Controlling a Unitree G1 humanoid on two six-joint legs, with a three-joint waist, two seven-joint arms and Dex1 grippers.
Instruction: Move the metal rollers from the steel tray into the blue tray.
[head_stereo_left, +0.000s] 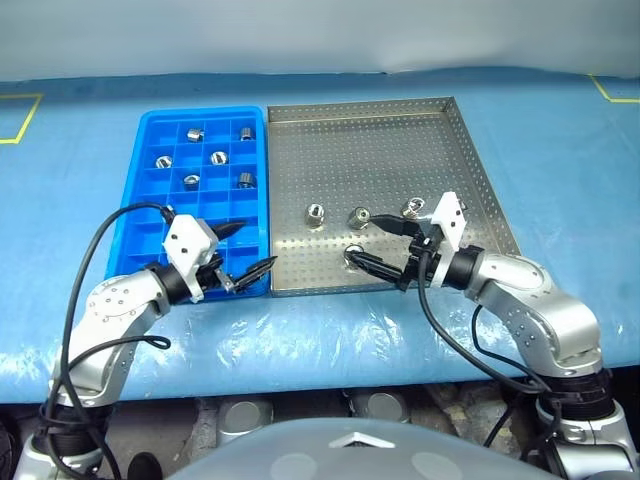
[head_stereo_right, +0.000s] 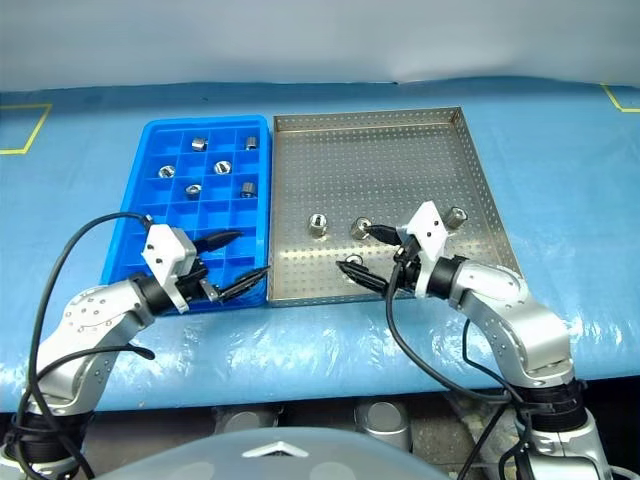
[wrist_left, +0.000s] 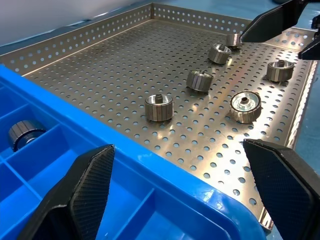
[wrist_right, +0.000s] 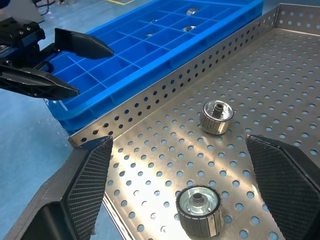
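Note:
The steel tray (head_stereo_left: 390, 130) lies on the right and the blue tray (head_stereo_left: 150, 215) touches its left side. Several metal rollers lie in the steel tray's near half, among them one (head_stereo_left: 315, 213) standing apart to the left and one (wrist_right: 216, 116) just ahead of my right gripper. Several more rollers (head_stereo_left: 219, 157) sit in the blue tray's far cells. My left gripper (head_stereo_left: 250, 248) hangs open and empty over the blue tray's near right corner. Over the steel tray's near edge, my right gripper (head_stereo_left: 358, 238) is open and empty, with a roller (head_stereo_left: 353, 255) by its lower fingertip.
Both trays rest on a blue table cover (head_stereo_left: 560, 150) with yellow tape marks (head_stereo_left: 20, 120) at the far corners. The table's front edge (head_stereo_left: 330, 365) runs just behind my arms. Black cables (head_stereo_left: 100, 240) loop off both wrists.

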